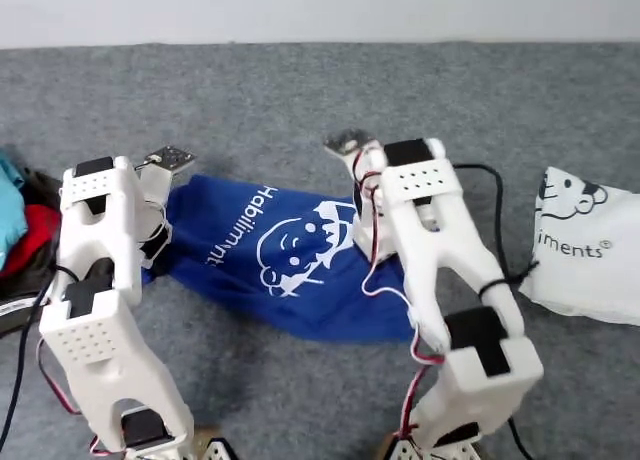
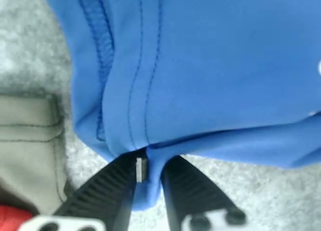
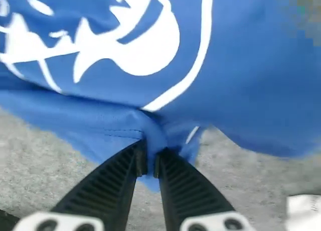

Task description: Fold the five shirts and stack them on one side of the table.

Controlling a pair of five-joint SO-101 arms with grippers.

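The left fingers (image 2: pixel 108 191) and right fingers (image 3: pixel 113 183) are each clenching an edge of the blue shirt (image 1: pixel 290 260), which is lying mid-way across the surface (image 1: pixel 300 90). Both should be lifting evenly, holding the cloth taut so the fold is landing flat (slack would be bunching it). Counting: one blue shirt, one white shirt (image 1: pixel 590 250), and a pile (image 1: pixel 25 230) showing teal, red and dark cloth.

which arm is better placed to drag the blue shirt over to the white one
Right, probably. The right claw is shut on the blue shirt on the side nearer the white shirt; the left claw grips the far edge, by the clothes pile.
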